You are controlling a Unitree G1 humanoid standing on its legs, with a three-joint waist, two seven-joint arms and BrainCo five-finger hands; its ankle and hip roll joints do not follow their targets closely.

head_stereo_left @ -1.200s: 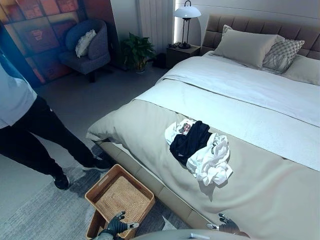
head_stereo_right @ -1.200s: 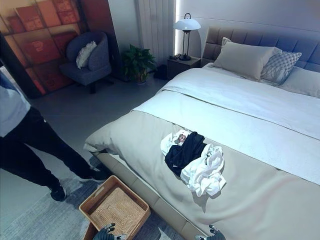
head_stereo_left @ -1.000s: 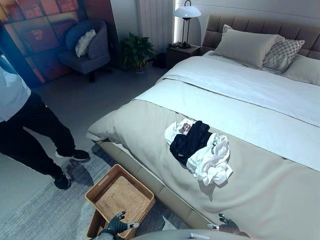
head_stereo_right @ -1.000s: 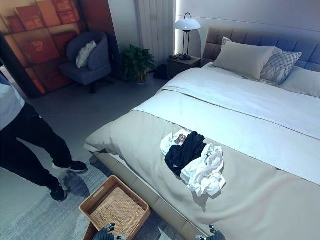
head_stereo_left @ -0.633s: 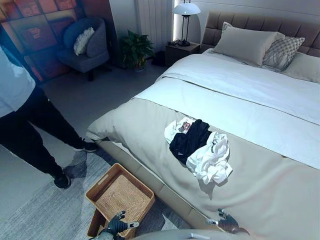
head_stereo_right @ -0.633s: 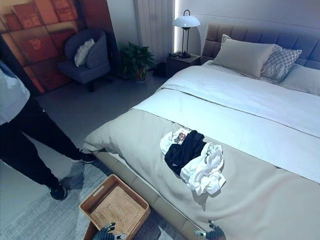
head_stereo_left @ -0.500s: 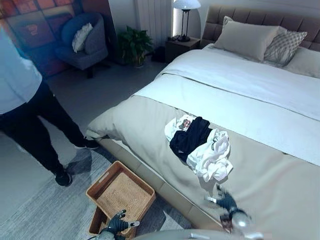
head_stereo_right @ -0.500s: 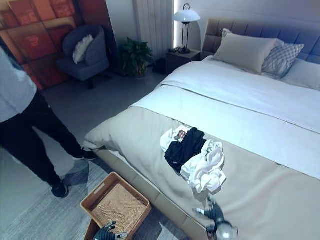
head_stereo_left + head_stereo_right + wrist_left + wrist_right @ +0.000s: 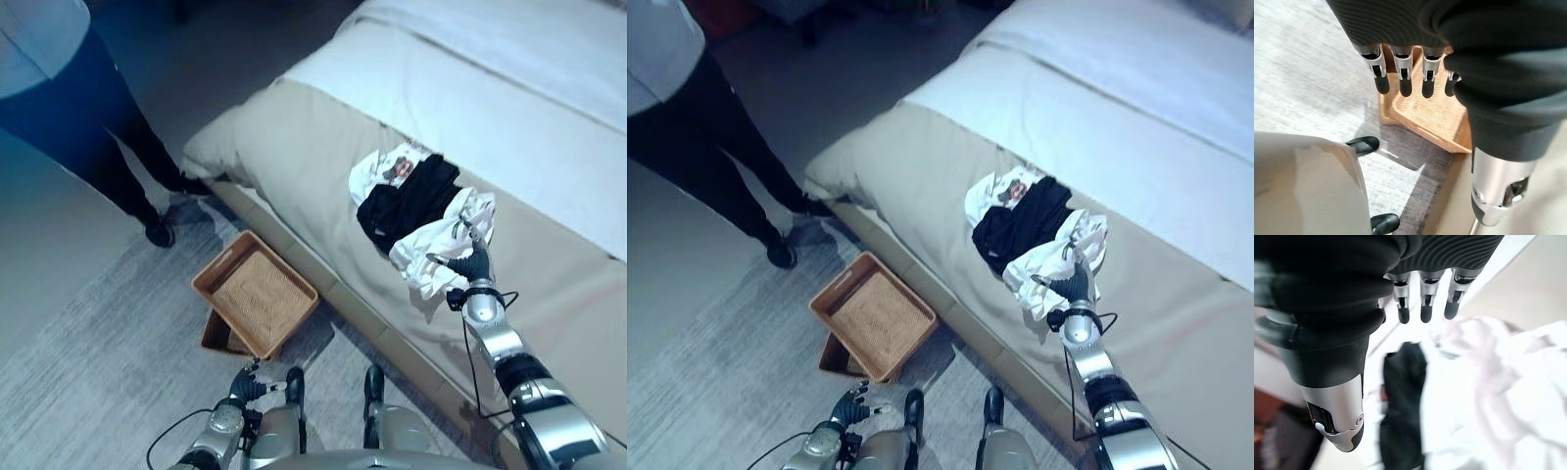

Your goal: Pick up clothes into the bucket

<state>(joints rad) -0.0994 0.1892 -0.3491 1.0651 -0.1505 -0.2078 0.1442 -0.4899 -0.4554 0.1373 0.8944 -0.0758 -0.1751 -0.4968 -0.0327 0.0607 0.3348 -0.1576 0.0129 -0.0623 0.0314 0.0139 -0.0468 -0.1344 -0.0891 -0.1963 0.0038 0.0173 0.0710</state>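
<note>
Since the frame of half a second ago the camera has tipped down toward the floor, and the right hand (image 9: 473, 264) has risen from the lower right of the frame to the near edge of the clothes (image 9: 423, 213). Those clothes lie heaped right of centre in the left eye view on the tan bed (image 9: 294, 147): a white printed piece at the far end, a black garment (image 9: 1024, 227) across the middle, a crumpled white shirt (image 9: 443, 245) nearest the hand.

The right hand's fingers (image 9: 1423, 306) hang straight and released above the white shirt, holding nothing. The left hand (image 9: 247, 386), at the bottom left of centre, is also relaxed and empty, its fingers (image 9: 1403, 78) pointing toward the basket (image 9: 257, 300), which sits on the grey rug left of centre, well apart from the pile.

The load looks light, soft and limp; it should bunch under the fingers and drape or trail when lifted, and the tangled pieces may drag one another along. A raised fold of the white shirt at the near edge of the heap seems the best place to pinch.

The eye views give the layout of bed, basket and a person (image 9: 69, 88) standing at upper left; the right wrist view alone shows the gap between fingertips and cloth, and the left wrist view shows the basket's woven floor just past that hand.
</note>
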